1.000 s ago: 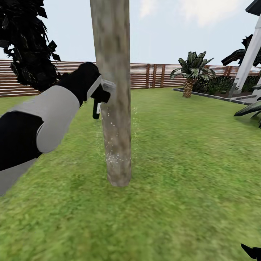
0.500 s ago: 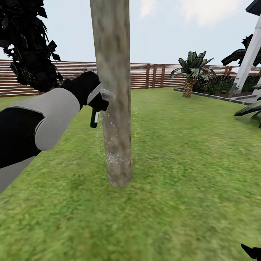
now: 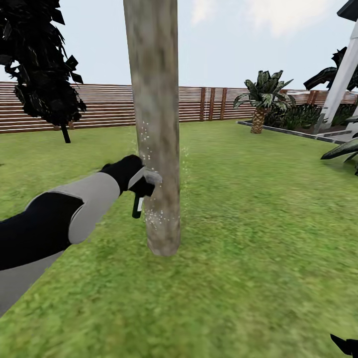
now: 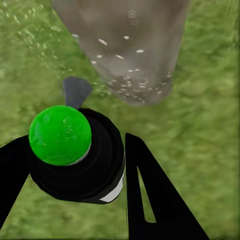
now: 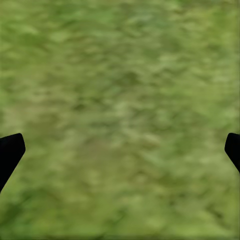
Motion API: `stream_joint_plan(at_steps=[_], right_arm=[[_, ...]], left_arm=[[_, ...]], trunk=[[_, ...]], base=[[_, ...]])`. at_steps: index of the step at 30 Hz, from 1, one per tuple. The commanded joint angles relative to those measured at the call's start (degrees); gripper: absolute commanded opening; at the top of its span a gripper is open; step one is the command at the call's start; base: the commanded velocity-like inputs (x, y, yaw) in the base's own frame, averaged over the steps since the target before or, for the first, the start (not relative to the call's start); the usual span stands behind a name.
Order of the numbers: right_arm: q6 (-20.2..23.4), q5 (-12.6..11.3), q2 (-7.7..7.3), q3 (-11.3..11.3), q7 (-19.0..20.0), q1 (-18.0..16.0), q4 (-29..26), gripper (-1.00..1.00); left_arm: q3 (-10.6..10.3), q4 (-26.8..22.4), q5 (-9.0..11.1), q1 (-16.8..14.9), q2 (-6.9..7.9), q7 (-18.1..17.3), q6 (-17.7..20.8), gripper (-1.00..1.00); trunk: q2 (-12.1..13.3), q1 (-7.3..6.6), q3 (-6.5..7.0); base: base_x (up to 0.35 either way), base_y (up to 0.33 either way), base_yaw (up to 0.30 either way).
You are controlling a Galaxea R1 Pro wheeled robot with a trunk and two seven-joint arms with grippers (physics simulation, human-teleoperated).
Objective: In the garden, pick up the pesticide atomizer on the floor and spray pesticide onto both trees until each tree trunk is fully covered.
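In the head view a mottled grey-brown tree trunk [image 3: 155,124] rises from the lawn just ahead. My left gripper [image 3: 141,185] is shut on the pesticide atomizer [image 3: 137,205], held low against the trunk's left side, its grey nozzle [image 3: 152,176] almost touching the bark. White droplets [image 3: 155,215] speckle the trunk near its base and higher up. In the left wrist view the atomizer's green cap [image 4: 60,135] sits between black fingers [image 4: 147,192], its nozzle aimed at the speckled trunk [image 4: 125,45]. My right gripper [image 5: 120,150] hangs open over bare grass.
A brown slatted fence [image 3: 209,103] closes the lawn behind. A dark narrow tree [image 3: 42,74] stands at the left, a short palm [image 3: 259,102] and a raised bed edge [image 3: 293,132] at the right, beside a white slanted structure [image 3: 343,74]. Open grass lies to the right of the trunk.
My left arm has dropped down along the trunk with the atomizer, from about mid-height to its lower part. New droplets show higher on the bark.
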Motion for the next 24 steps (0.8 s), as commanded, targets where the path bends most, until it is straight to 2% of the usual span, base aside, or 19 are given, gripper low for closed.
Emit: stream_joint_plan(at_steps=[1, 7, 9, 12, 16, 17, 18, 20, 21, 24], right_arm=[[0.00, 0.00, 0.02, 0.00, 0.00, 0.01, 0.00, 1.00], [0.00, 0.00, 0.07, 0.00, 0.00, 0.00, 0.00, 1.00], [0.00, 0.00, 0.08, 0.00, 0.00, 0.04, 0.00, 1.00], [0.00, 0.00, 0.08, 0.00, 0.00, -0.01, 0.00, 1.00], [0.00, 0.00, 0.08, 0.00, 0.00, 0.05, 0.00, 1.00], [0.00, 0.00, 0.08, 0.00, 0.00, 0.03, 0.00, 1.00], [0.00, 0.00, 0.05, 0.00, 0.00, 0.00, 0.00, 1.00], [0.00, 0.00, 0.03, 0.00, 0.00, 0.02, 0.00, 1.00], [-0.02, 0.00, 0.05, 0.00, 0.00, 0.03, 0.00, 1.00], [-0.99, 0.00, 0.07, 0.00, 0.00, 0.02, 0.00, 1.00]], left_arm=[[-0.08, -0.04, -0.03, 1.22, 0.01, 0.02, -0.85, -1.00], [-0.08, -0.06, 0.01, 7.70, 0.17, 0.08, -5.26, -1.00], [-0.08, -0.06, 0.01, 9.34, 1.01, 0.08, -7.23, -1.00], [-0.08, -0.06, 0.01, 13.43, 2.61, 0.08, -10.36, -1.00], [-0.05, -0.06, 0.01, 16.37, 4.09, 0.14, -12.46, -1.00], [-0.07, -0.06, 0.01, 17.23, 5.40, 0.16, -13.66, -1.00], [-0.08, -0.06, 0.07, 17.82, 6.03, 0.14, -14.57, -1.00], [-0.08, -0.04, 0.20, 18.66, 6.34, 0.10, -15.98, -1.00], [-0.08, -0.04, 0.52, 19.20, 6.36, 0.06, -16.88, -1.00], [-0.16, -0.05, 4.91, 21.09, 5.71, 0.00, -19.56, -1.00]], trunk=[[-0.01, -0.01, 0.01], [-0.01, -0.01, 0.01], [-0.01, -0.01, 0.01], [-0.01, -0.01, 0.01], [-0.01, -0.01, 0.01], [-0.01, -0.01, 0.01], [-0.01, -0.01, 0.01], [-0.01, -0.01, 0.01], [-0.01, -0.01, 0.01], [-0.01, -0.01, 0.01]], base=[[0.000, 0.000, 0.000], [0.000, 0.000, 0.000], [0.000, 0.000, 0.000], [0.000, 0.000, 0.000], [0.000, 0.000, 0.000], [0.000, 0.000, 0.000], [0.000, 0.000, 0.000], [0.000, 0.000, 0.000], [0.000, 0.000, 0.000], [0.000, 0.000, 0.000]])
